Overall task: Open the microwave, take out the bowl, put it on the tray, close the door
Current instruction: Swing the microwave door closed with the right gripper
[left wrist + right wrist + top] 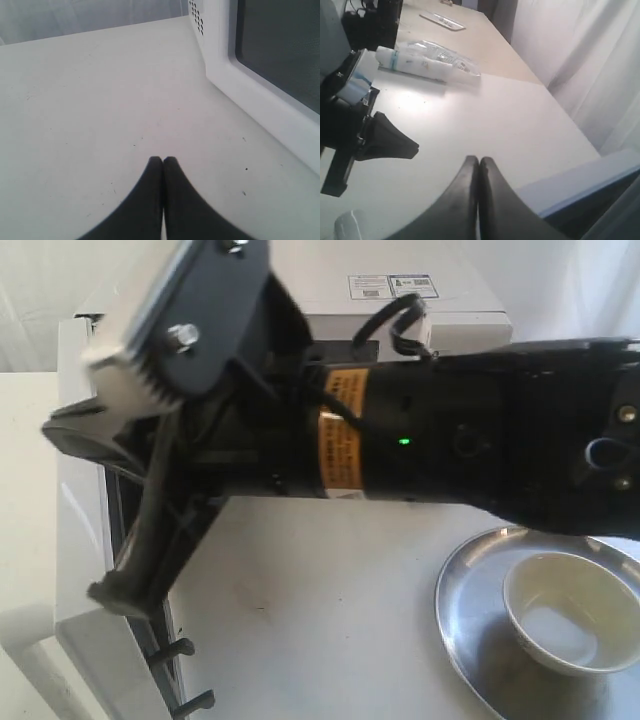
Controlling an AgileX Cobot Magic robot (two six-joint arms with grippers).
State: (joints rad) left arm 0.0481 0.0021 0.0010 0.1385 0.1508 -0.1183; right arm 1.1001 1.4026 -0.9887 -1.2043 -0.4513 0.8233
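The door point(78, 540) stands swung open at the near left of the microwave point(450, 330), with the right pincer point(479, 165), fingers together and empty, just past the door's outer side and seemingly better placed than the likewise closed left pincer point(163, 162), while the bowl point(560, 610) sits on the tray point(470, 640), near right on the counter point(320, 600).

Setting: robotics lab test bench. White curtains point(580, 65) hang behind a plain white table point(100, 100) (a beige bench point(485, 45) beyond it holds plastic-wrapped supplies point(425, 62)).
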